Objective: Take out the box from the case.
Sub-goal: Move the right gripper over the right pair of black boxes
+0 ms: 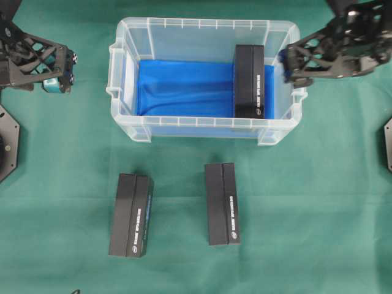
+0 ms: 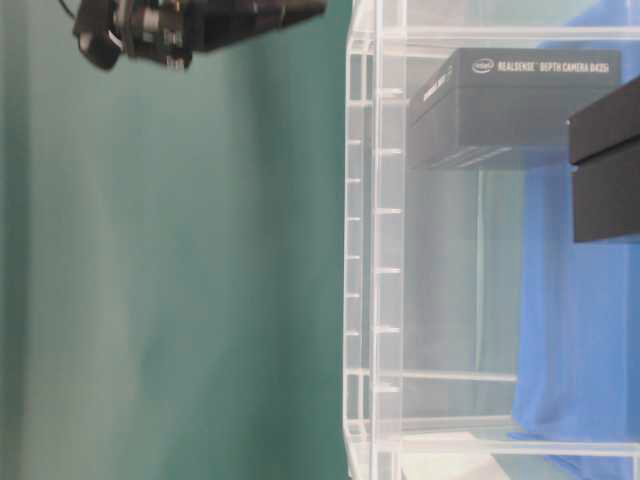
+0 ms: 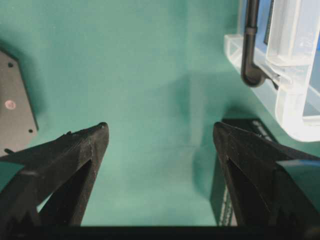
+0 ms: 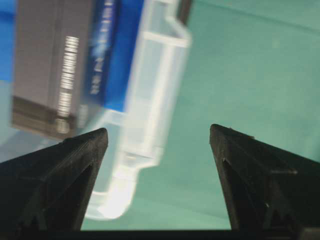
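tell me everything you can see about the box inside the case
The box is long, black, cardboard-looking, with small white print and a blue logo on its side; the table-level view shows "RealSense Depth Camera" lettering. It lies in the right part of the case, on the blue cloth. No gripper touches it.

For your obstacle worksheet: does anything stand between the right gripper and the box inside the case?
No. The right gripper is above the case's right rim with open jaws, and nothing stands between it and the box; from above, nothing covers the box.
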